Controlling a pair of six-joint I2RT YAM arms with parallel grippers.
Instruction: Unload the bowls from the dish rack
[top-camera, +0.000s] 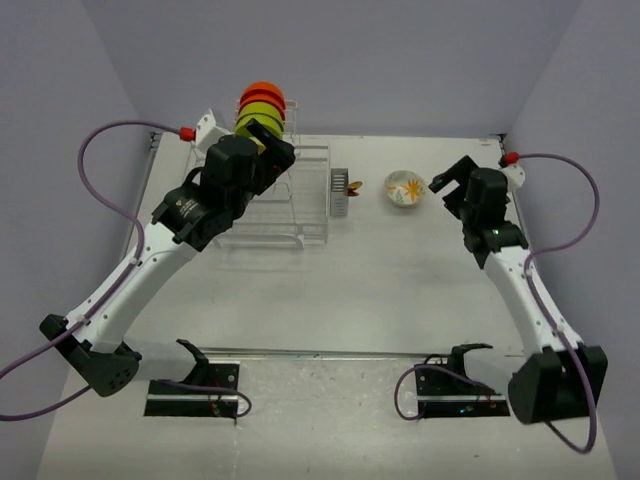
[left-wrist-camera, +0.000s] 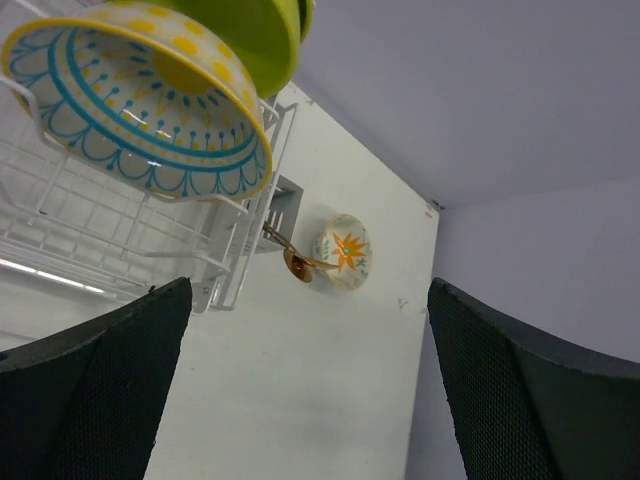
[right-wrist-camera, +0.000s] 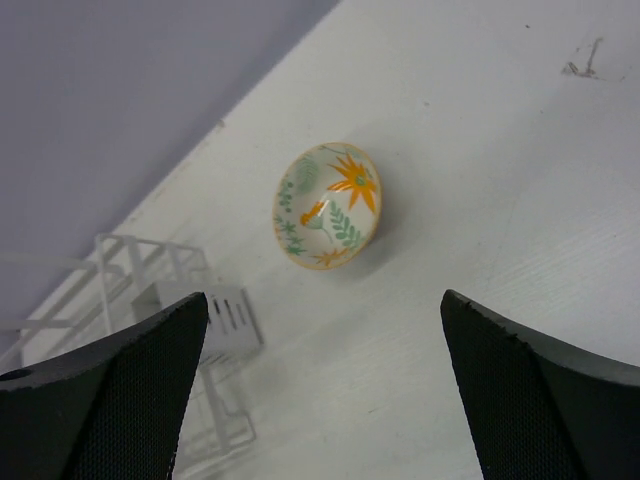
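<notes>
Nearest the bases, bare table (top-camera: 330, 300) is seen, w/ both arms reaching away toward the back wall. R side: the right gripper (top-camera: 448, 178) is held w/ jaws spread wide and nothing between them. In the right wrist view its fingers (right-wrist-camera: 110, 390) frame the flower bowl (right-wrist-camera: 328, 205), which is rested on the table at centre frame, inside facing up, apart from both pads. That bowl is judged unloaded. L side: the left gripper (top-camera: 262, 150) is likewise spread wide and empty, poised over the dish rack (top-camera: 290, 215) at upper left of the top view. Further back, the bowls in the rack are stood on edge in the tall tier: a patterned bowl (left-wrist-camera: 140, 110) nearest the gripper, a lime-green bowl (left-wrist-camera: 250, 30) behind it, an orange bowl (top-camera: 262, 92) at the far end. The row's axis is run approx. near-to-far, rims vertical. In the left wrist view the patterned bowl is placed at upper left of frame, above and beyond the L pad, not between the pads, so the jaws would need to be brought up and leftward over its rim. The left arm is judged much the nearer. The right gripper is well apart from the rack, past the cutlery basket (top-camera: 340, 190) w/ its spoon (left-wrist-camera: 295, 262)
</notes>
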